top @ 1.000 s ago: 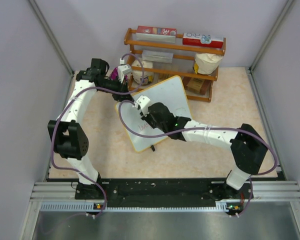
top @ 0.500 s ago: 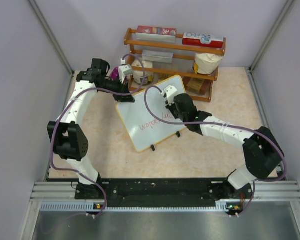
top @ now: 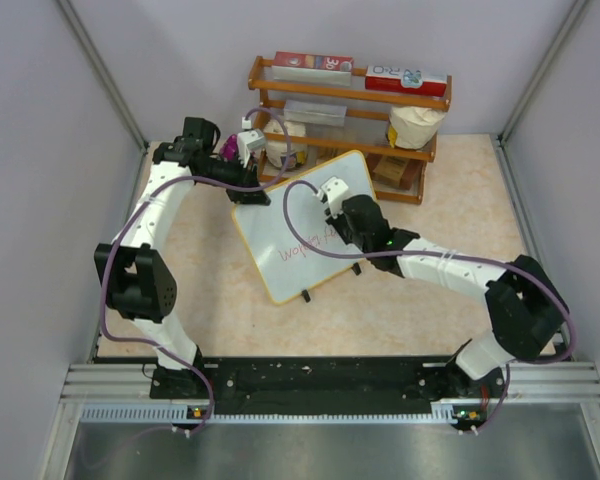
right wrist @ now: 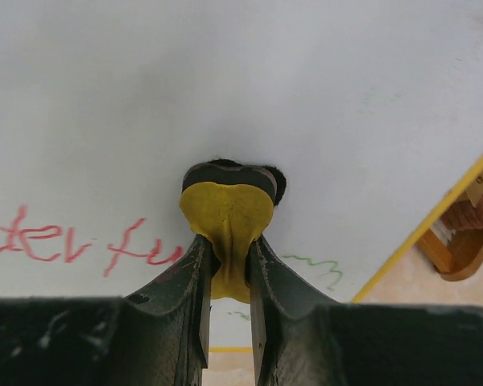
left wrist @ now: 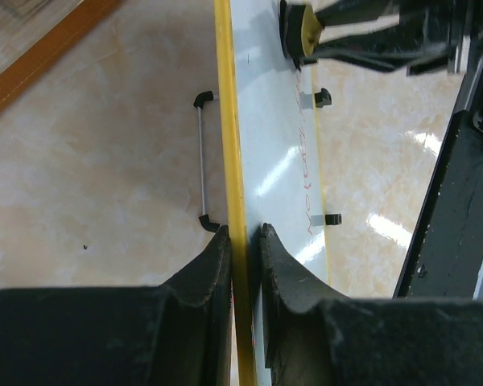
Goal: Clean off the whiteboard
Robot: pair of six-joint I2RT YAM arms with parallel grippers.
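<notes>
The whiteboard (top: 280, 222), white with a yellow frame, stands tilted on the table in the top view. Red writing (top: 298, 247) runs across its lower half. My left gripper (top: 250, 194) is shut on the board's upper left edge; in the left wrist view its fingers (left wrist: 241, 229) pinch the yellow frame (left wrist: 224, 96). My right gripper (right wrist: 228, 241) is shut on a yellow eraser (right wrist: 225, 213) whose black pad presses against the whiteboard (right wrist: 225, 80). Red letters (right wrist: 64, 240) lie left of the eraser, a faint green squiggle (right wrist: 314, 264) to its right. From above, the right gripper (top: 332, 222) covers the eraser.
A wooden shelf (top: 350, 100) with boxes and a white bag stands right behind the board, close to its top corner. A thin metal bar (left wrist: 201, 161) sticks out from the board's back. Grey walls enclose the table on three sides.
My right gripper swept with the eraser from the board's lower left up to its upper right, then came back a little to the left. The left arm and the board stayed put.
</notes>
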